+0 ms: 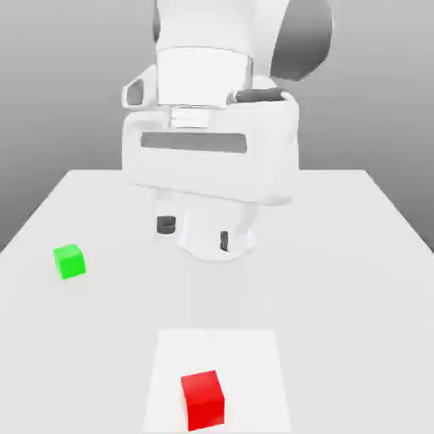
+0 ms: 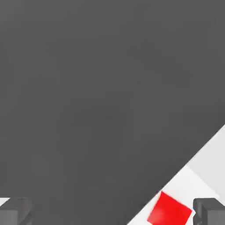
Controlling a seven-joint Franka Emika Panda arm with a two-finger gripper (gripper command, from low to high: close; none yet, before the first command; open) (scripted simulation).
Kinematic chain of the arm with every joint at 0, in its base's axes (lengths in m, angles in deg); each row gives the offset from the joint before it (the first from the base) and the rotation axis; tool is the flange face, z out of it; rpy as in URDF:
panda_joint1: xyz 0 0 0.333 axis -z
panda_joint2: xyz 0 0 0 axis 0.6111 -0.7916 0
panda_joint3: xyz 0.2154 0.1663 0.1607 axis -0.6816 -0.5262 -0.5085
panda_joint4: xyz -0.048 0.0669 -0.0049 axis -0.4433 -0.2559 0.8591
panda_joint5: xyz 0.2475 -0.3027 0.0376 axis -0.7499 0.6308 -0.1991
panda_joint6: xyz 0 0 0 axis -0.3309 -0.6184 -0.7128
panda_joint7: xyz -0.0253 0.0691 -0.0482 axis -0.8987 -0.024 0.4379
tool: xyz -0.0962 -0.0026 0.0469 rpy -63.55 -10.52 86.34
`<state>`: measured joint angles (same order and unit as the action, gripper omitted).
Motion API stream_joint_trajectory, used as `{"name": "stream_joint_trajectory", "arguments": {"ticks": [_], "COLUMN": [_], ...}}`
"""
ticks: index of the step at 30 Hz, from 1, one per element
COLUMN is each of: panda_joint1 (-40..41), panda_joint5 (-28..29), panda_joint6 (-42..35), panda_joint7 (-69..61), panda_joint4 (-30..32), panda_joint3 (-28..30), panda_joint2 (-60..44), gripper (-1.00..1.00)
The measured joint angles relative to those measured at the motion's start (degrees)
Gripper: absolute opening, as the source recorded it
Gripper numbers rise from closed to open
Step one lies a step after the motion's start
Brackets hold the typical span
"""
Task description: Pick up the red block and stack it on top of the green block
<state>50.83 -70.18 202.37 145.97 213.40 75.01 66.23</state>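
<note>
You have the gripper [image 1: 195,234] empty above the counter [image 1: 339,280], its fingers parted, which appears apt for straddling the red block [image 1: 203,400]. That block sits near, on the white square [image 1: 250,364]; the green block [image 1: 69,261] rests at the exterior view's left, its top uncovered, ready for stacking.

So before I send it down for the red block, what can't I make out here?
- Red block: cut off by the picture's edge in the hand view.
- Green block: its far sides are turned away in the exterior view.
- Arm's base: mostly behind the pincer and its housing, exterior view.
</note>
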Motion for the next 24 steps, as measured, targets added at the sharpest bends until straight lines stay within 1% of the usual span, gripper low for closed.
{"name": "stream_joint_trajectory", "arguments": {"ticks": [8,13,14,20,24], "panda_joint1": [-0.1,-2.3,-2.8,-3.1,-2.0], "panda_joint5": [2.3,4.9,5.6,5.9,3.9], "panda_joint6": [5.9,13.2,14.9,15.9,11.4], "panda_joint7": [20.8,26.1,26.7,27.0,25.5], "panda_joint4": [3.0,2.4,2.1,1.9,2.8], "panda_joint3": [1.0,3.8,4.5,4.8,3.3], "panda_joint2": [-15.2,-25.3,-27.4,-28.4,-23.0], "gripper": [0.00,0.00,-1.00,-1.00,-1.00]}}
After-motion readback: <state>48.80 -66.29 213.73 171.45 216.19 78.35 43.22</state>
